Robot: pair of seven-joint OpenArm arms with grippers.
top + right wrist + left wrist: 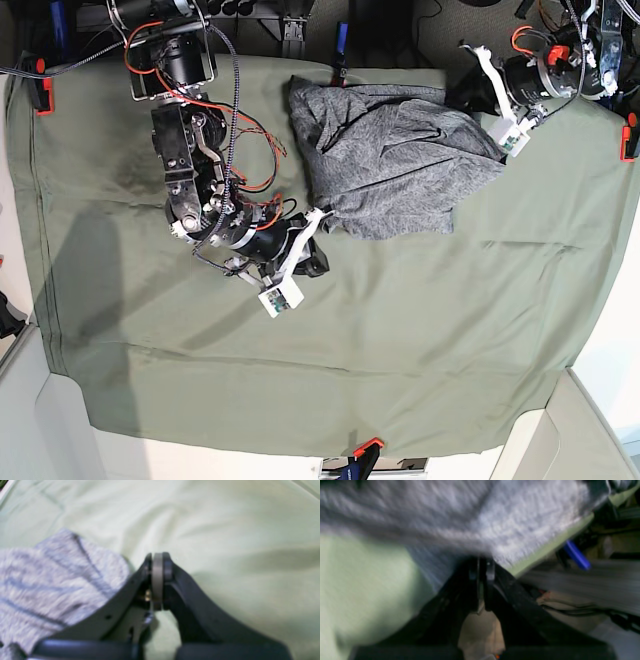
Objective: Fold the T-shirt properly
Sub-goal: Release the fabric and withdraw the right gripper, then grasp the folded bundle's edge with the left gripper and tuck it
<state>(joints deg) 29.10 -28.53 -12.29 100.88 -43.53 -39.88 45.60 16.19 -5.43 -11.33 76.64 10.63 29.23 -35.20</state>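
Observation:
The heather-grey T-shirt (400, 160) lies bunched at the back middle of the olive-green table cloth (400, 340). In the base view my left gripper (463, 96) is at the shirt's far right edge. The blurred left wrist view shows this gripper (482, 566) shut, with the T-shirt (520, 525) running into its tips. My right gripper (318, 220) sits at the shirt's near left corner. Seen from the right wrist, that gripper (157, 557) is shut pad to pad with no cloth between, and the T-shirt (50, 580) lies just to its left on the cloth (225, 542).
Red clamps (38, 85) (628, 135) (365, 447) pin the cloth at the table's edges. A blue clamp (340, 40) sits at the back edge, and a blue handle (576, 555) shows past the table edge. Loose red and black cables (250, 150) hang off the arm on the left.

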